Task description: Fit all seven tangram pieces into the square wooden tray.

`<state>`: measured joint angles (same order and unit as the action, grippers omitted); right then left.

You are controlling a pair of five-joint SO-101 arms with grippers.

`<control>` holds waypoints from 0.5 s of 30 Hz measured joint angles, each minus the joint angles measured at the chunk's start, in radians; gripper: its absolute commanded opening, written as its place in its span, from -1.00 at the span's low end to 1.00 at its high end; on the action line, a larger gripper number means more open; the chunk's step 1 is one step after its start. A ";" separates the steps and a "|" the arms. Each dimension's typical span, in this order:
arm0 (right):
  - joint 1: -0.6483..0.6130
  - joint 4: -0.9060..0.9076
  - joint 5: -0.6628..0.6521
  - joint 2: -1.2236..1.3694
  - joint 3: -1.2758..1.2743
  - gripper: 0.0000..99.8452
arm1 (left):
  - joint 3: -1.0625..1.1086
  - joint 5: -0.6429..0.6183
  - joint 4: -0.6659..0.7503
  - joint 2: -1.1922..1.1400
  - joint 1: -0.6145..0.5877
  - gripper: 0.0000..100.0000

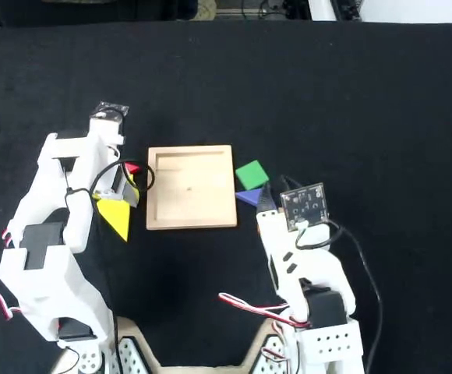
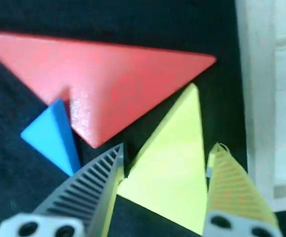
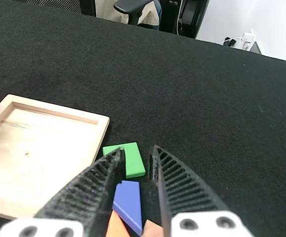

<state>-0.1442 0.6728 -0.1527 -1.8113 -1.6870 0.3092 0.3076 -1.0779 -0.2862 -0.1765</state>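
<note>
The square wooden tray (image 1: 191,220) (image 3: 59,114) lies mid-table with nothing in it. Left of it, my left gripper (image 1: 129,187) (image 2: 165,158) is open, its fingers (image 2: 91,190) straddling a yellow triangle (image 2: 172,173) (image 1: 115,214) flat on the cloth. A big red triangle (image 2: 113,81) (image 1: 132,167) and a small blue triangle (image 2: 52,136) lie just beyond it. Right of the tray, my right gripper (image 1: 263,201) (image 3: 137,155) is open by a narrow gap above a blue-violet parallelogram (image 3: 128,200) (image 1: 249,196), with a green square (image 3: 125,159) (image 1: 251,174) just past its tips. Orange pieces (image 3: 116,226) peek out below.
Black cloth covers the table (image 1: 327,93), with wide free room behind the tray and to the far right. The tray's wooden rim (image 2: 254,98) runs close beside the yellow triangle. A cable (image 1: 245,304) trails near the right arm's base.
</note>
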 measured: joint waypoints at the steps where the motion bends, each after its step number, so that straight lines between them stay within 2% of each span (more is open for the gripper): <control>1: 0.000 0.000 0.000 0.000 0.000 -0.81 | 0.000 -0.032 -0.002 0.000 -0.006 -0.29; 5: 0.000 0.000 0.000 0.000 0.000 -0.81 | 0.000 -0.129 -0.002 0.000 -0.052 -0.30; 15: 0.000 0.000 0.000 0.000 0.000 -0.81 | 0.000 -0.207 -0.074 0.000 -0.092 -0.30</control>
<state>-0.1442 0.6728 -0.1527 -1.8113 -1.6870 0.3092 0.1005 -1.1515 -0.2862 -0.2685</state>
